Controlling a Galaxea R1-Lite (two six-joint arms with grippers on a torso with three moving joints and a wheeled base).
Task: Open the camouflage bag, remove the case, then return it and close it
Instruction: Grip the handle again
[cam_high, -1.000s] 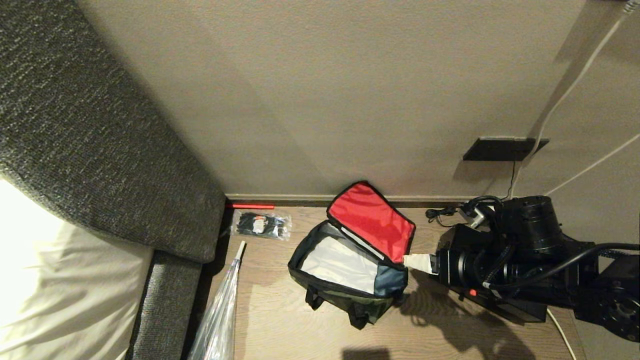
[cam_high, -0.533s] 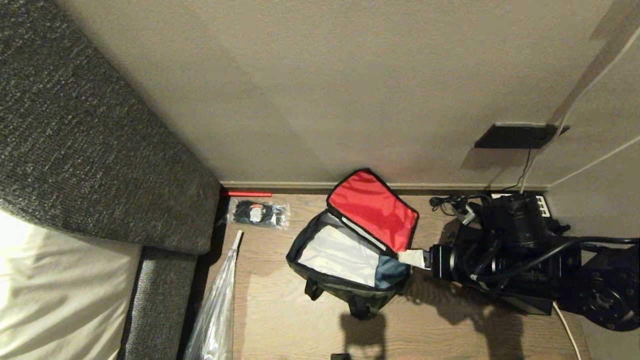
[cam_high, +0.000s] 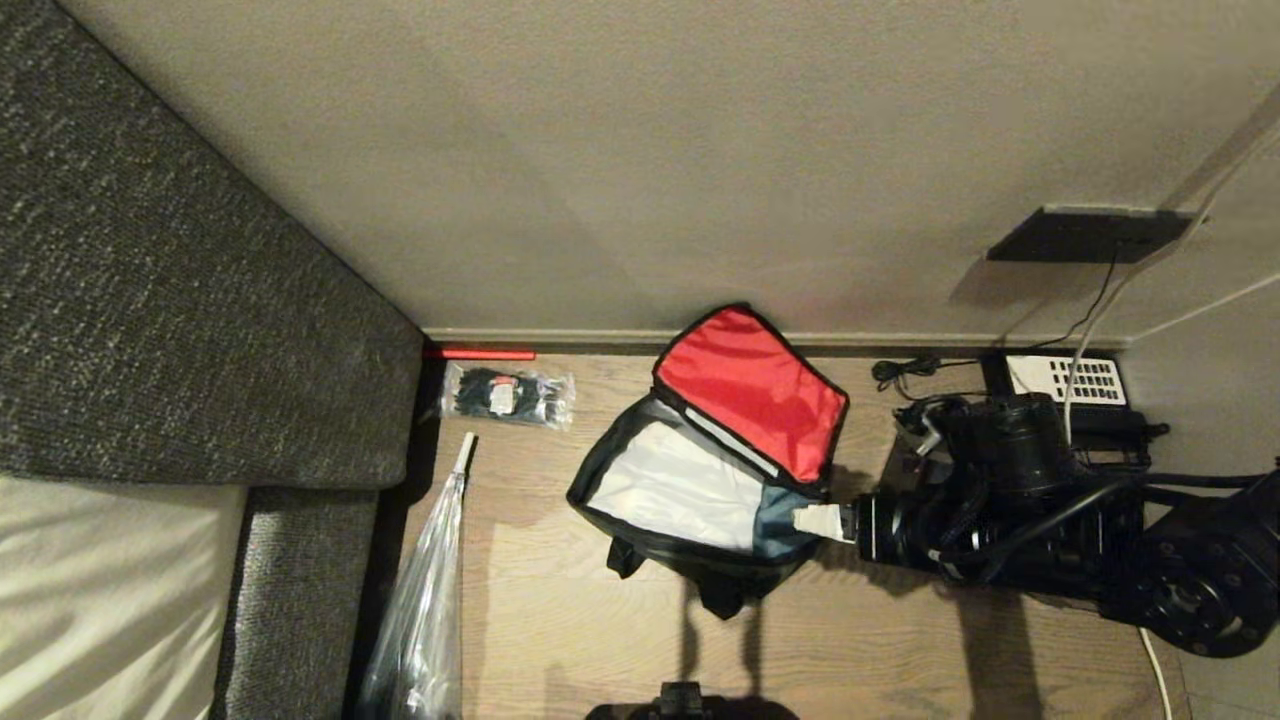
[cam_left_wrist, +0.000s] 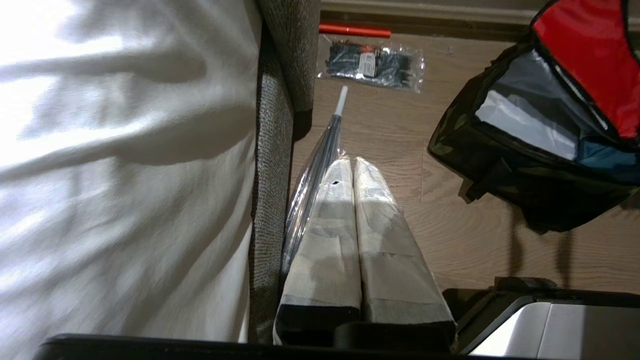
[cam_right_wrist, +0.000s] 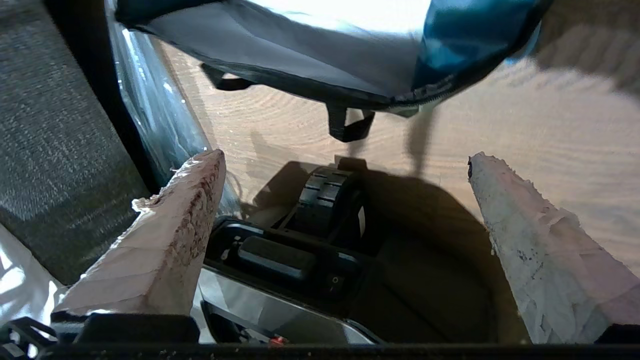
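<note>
A: Wooden floor (cam_high: 900, 650) against a beige wall, beside a bed with a grey padded frame (cam_high: 180, 300). Where does the job stand?

B: Start with the camouflage bag (cam_high: 700, 500). It sits on the floor with its red-lined lid (cam_high: 755, 390) thrown back toward the wall, so the opening looks done. The pale grey and navy inside is bare; I see no case in it.

A: So the case is already out?

B: I judge so, but I cannot find it for certain. Something dark lies under the right arm, mostly hidden, so I won't call that the case.

A: And the right pincer (cam_high: 815, 521)?

B: It reaches steeply down from the robot's right, its white tips at the bag's navy end, just at the rim. In the right wrist view its two fingers (cam_right_wrist: 175, 225) stand wide apart with nothing between them; the bag's edge lies just ahead of them.

A: The left one?

B: The left pincer (cam_left_wrist: 352, 172) hangs parked, fingers pressed together, empty, well apart from the bag. Just beside it lies a folded clear umbrella (cam_left_wrist: 320, 160); farther ahead of it, near the wall, a clear packet of black items (cam_left_wrist: 372, 62).

A: What remains?

B: As I read it: put the case back, then fold the lid down and close it. A desk telephone (cam_high: 1065, 380) sits by the wall beyond the right arm, no part of this.
</note>
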